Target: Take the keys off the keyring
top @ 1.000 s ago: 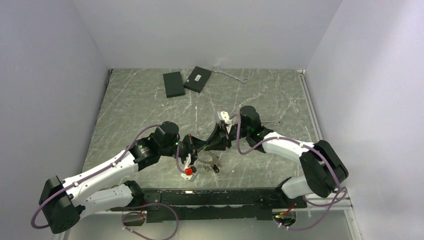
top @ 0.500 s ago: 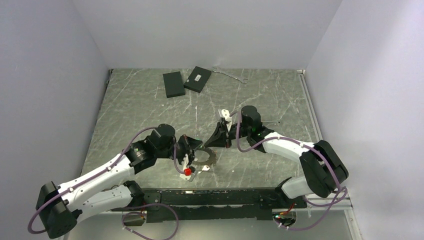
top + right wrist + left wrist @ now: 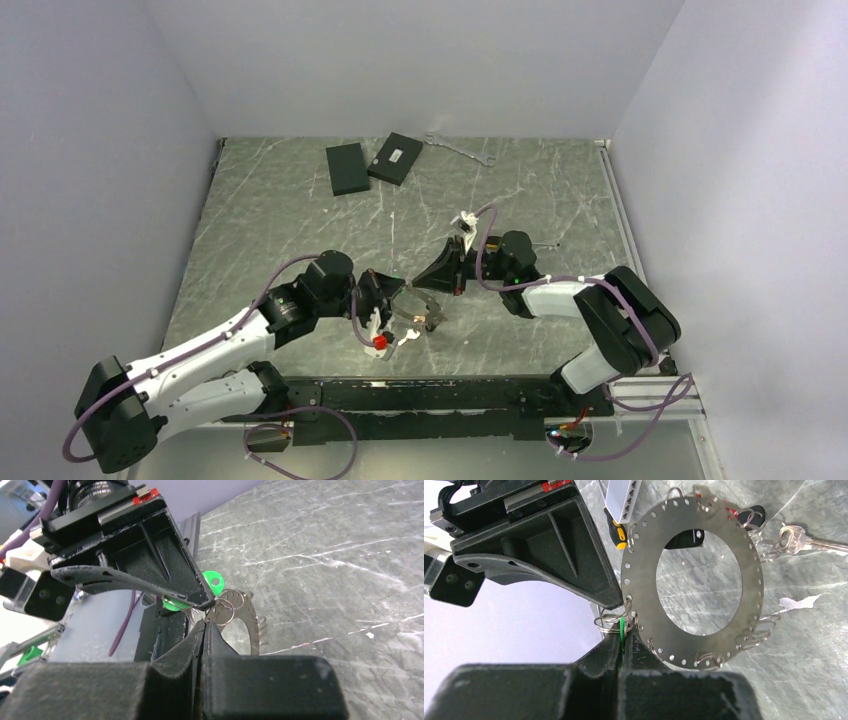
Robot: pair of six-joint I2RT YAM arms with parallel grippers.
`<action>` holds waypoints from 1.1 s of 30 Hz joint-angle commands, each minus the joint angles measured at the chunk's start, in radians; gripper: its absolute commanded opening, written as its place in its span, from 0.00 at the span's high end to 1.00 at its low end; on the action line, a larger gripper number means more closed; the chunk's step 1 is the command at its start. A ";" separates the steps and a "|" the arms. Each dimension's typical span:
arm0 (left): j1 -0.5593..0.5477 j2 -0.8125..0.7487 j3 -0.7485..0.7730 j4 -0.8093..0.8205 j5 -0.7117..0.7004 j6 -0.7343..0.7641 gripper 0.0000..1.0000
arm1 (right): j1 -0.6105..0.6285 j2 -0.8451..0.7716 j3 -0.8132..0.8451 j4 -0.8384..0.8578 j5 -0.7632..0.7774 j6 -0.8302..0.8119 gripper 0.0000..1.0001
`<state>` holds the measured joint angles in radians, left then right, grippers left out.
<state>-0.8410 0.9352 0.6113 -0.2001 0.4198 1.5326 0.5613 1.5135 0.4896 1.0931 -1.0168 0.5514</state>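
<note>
The keyring is a flat grey ring with small holes and wire loops round its rim, held off the table between both grippers. My left gripper is shut on a green key that hangs from a loop at the ring's edge. My right gripper is shut on the ring's rim next to that loop; its fingertips touch the ring. The green key head shows behind the left gripper's fingers. A silver key and a black key head hang at the ring's far side.
Two flat black boxes and a thin silver wrench lie at the back of the marbled table. A yellow-and-black screwdriver handle lies beyond the ring. Both arms meet at the table's near middle.
The left gripper had pulled back left with the ring lying low; now the ring is tilted up and both grippers meet at its rim again. The right arm has turned its gripper.
</note>
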 commanded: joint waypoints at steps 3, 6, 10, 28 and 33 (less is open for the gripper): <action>-0.003 0.035 -0.017 0.056 0.014 0.011 1.00 | -0.002 0.016 -0.019 0.247 0.115 0.131 1.00; -0.003 0.028 -0.018 0.059 -0.010 -0.002 1.00 | -0.016 0.002 -0.048 0.258 0.142 0.147 1.00; -0.003 0.031 -0.023 0.076 -0.035 -0.012 1.00 | -0.017 -0.041 -0.068 0.260 0.168 0.178 1.00; 0.099 0.050 0.028 0.078 0.108 0.210 1.00 | -0.037 -0.129 0.055 -0.244 -0.107 -0.301 0.57; 0.113 0.050 0.040 0.078 0.157 0.260 1.00 | -0.036 -0.131 0.185 -0.540 -0.137 -0.528 0.52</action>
<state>-0.7372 0.9920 0.5968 -0.1413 0.4969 1.7180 0.5266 1.4109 0.5720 0.7666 -1.0969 0.2398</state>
